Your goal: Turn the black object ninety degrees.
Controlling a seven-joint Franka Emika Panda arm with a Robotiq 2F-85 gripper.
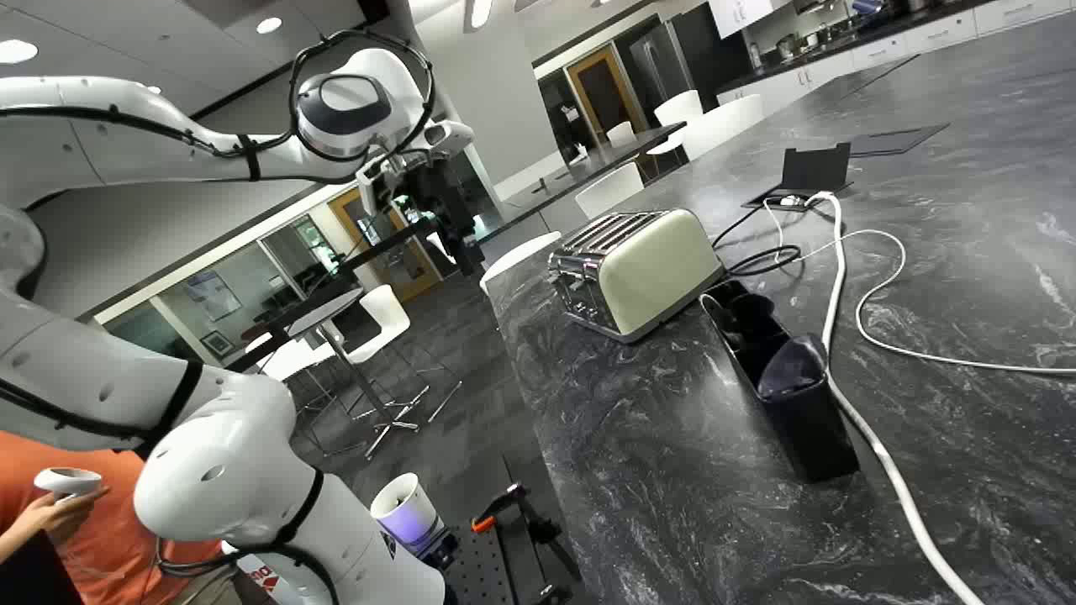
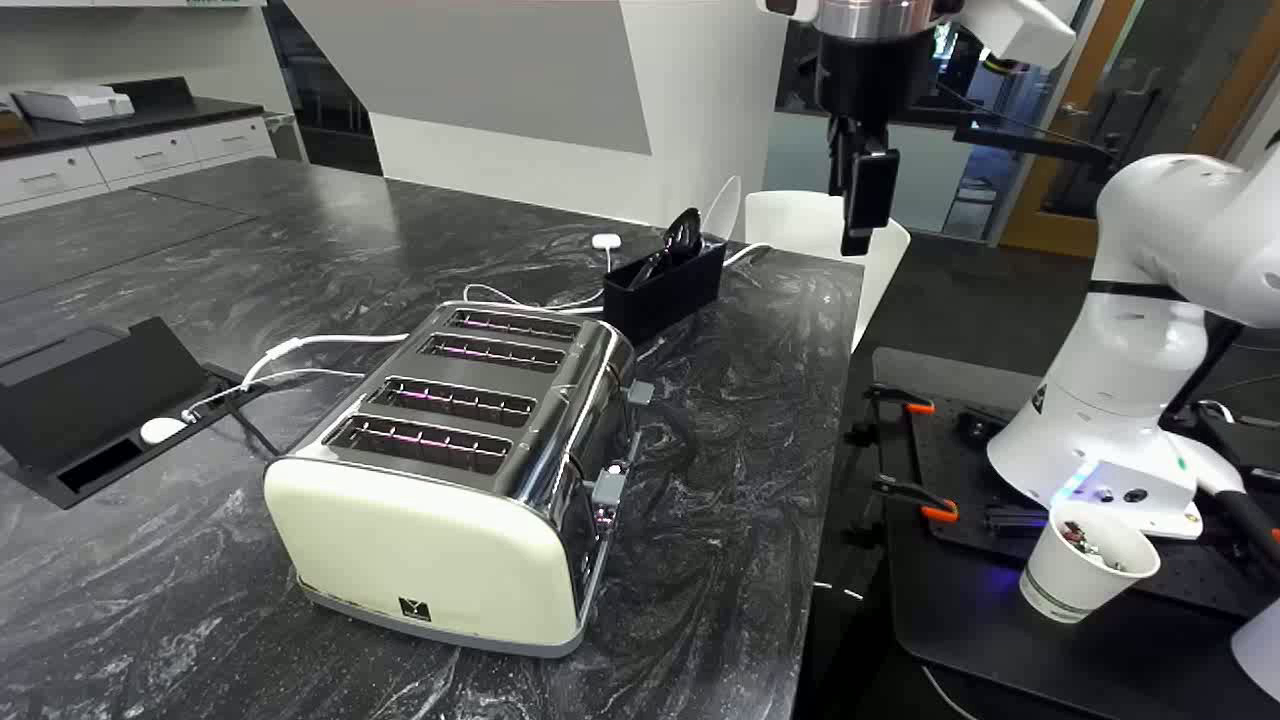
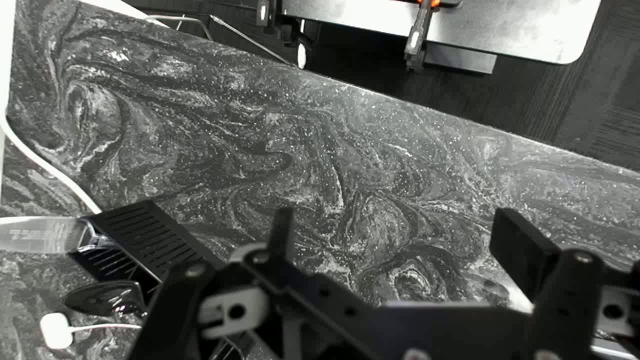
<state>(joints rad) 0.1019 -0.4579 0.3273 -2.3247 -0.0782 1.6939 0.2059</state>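
A cream toaster [image 2: 430, 560] sits on the swirled dark countertop [image 2: 720, 500]. Near it, opposite its levers [image 2: 608, 487], I see a black device [image 2: 105, 385] with white cables [image 1: 888, 475] running to it; well apart, past the toaster's lever side, sits a white cup [image 2: 1075, 580].

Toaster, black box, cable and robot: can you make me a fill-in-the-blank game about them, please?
1. In an exterior view, the toaster has ____ bread slots on top.
2. The thick cable running beside the black box is coloured ____.
3. In the wrist view, the end effector is not shut but ____.

Missing words: four; white; open.
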